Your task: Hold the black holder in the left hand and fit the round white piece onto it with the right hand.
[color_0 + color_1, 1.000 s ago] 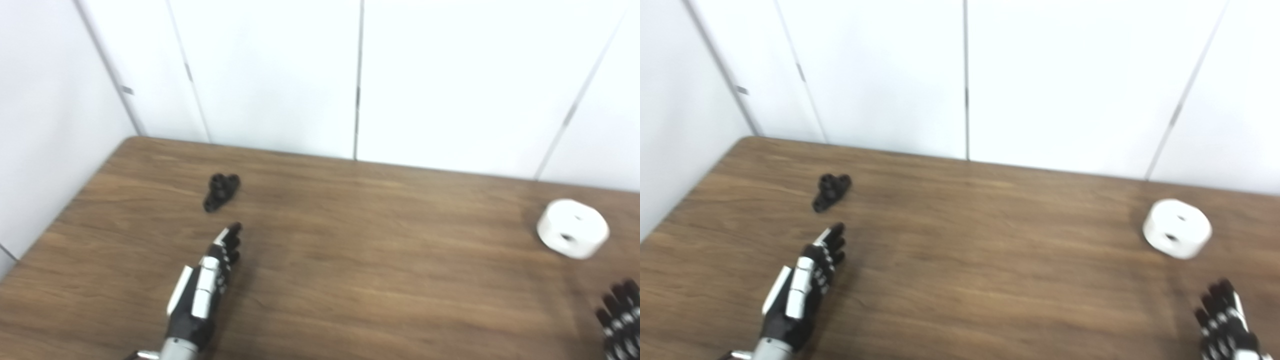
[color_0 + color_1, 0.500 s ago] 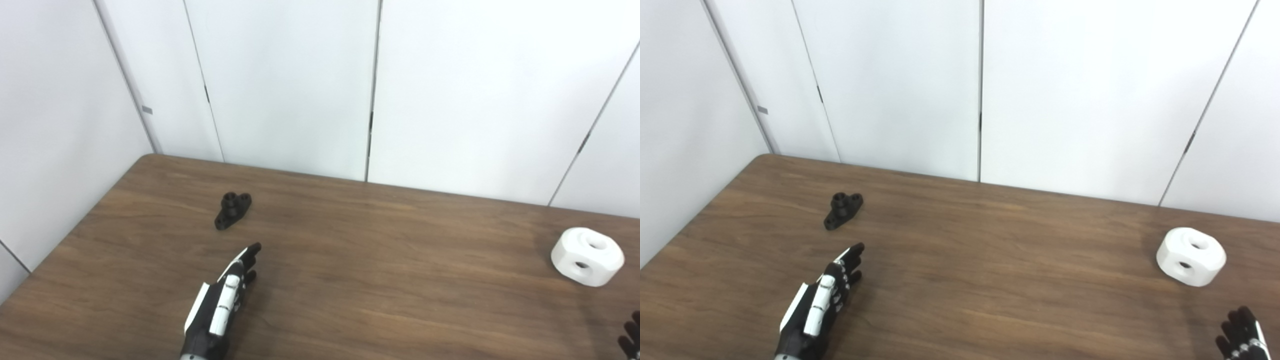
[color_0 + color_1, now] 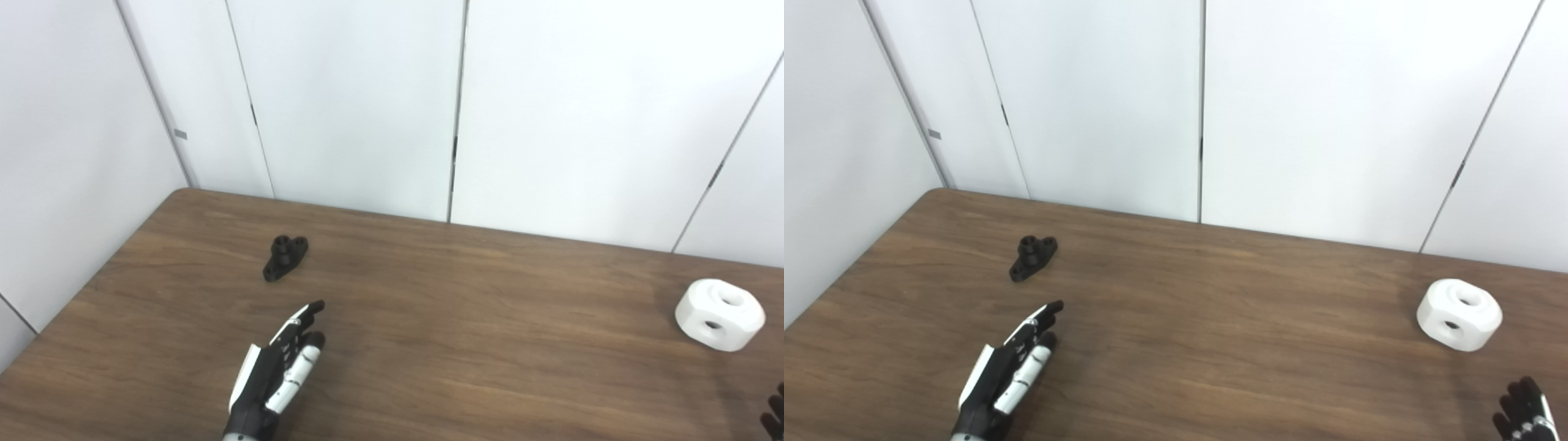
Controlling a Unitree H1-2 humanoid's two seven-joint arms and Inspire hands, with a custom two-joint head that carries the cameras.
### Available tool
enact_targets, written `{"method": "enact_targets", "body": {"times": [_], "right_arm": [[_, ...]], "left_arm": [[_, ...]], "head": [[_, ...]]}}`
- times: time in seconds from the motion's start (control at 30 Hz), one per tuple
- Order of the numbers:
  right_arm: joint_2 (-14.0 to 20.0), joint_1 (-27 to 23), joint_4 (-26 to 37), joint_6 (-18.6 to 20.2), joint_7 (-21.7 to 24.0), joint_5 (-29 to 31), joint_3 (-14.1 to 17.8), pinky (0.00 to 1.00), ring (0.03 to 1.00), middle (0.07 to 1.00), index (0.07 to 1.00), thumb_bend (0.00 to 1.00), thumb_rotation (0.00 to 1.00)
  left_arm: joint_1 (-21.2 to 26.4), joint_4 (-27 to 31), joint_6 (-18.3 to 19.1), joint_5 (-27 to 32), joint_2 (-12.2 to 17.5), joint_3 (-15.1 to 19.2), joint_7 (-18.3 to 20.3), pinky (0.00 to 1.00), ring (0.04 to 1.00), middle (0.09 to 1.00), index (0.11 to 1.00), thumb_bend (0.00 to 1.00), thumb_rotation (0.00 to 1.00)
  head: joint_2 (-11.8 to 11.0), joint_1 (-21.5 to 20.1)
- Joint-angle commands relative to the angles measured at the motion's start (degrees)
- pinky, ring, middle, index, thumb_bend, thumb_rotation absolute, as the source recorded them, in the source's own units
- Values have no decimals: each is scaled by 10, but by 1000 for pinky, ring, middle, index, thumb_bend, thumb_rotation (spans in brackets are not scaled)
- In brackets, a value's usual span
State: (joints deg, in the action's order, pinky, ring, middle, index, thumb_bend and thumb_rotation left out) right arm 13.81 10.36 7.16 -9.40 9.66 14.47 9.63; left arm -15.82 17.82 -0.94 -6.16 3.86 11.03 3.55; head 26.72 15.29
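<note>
The small black holder [image 3: 285, 257] lies on the brown table toward the back left. My left hand [image 3: 275, 373] hovers in front of it, a short gap away, open and empty, with its fingers stretched toward the holder. The round white piece [image 3: 719, 314], with a hole on top and one in its side, sits at the table's right. Of my right hand [image 3: 1524, 413] only the fingertips show, at the bottom right corner, spread apart and holding nothing, nearer to me than the white piece.
The wooden table [image 3: 465, 343] ends at white wall panels [image 3: 367, 104] behind and on the left. Nothing else stands on it.
The camera tilted up a second ago and the picture has since steadied. In the last half second my left hand rolled slightly, showing more of its fingers. The holder and white piece have stayed put.
</note>
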Motion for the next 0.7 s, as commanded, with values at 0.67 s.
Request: {"method": "enact_targets", "body": {"times": [0.67], "right_arm": [[4, 28, -43, -10, 33, 14, 0, 1000, 1000, 1000, 1000, 717, 1000]], "left_arm": [[36, 85, 120, -245, 52, 66, -59, 841, 923, 937, 855, 728, 340]], "head": [[3, 2]]}}
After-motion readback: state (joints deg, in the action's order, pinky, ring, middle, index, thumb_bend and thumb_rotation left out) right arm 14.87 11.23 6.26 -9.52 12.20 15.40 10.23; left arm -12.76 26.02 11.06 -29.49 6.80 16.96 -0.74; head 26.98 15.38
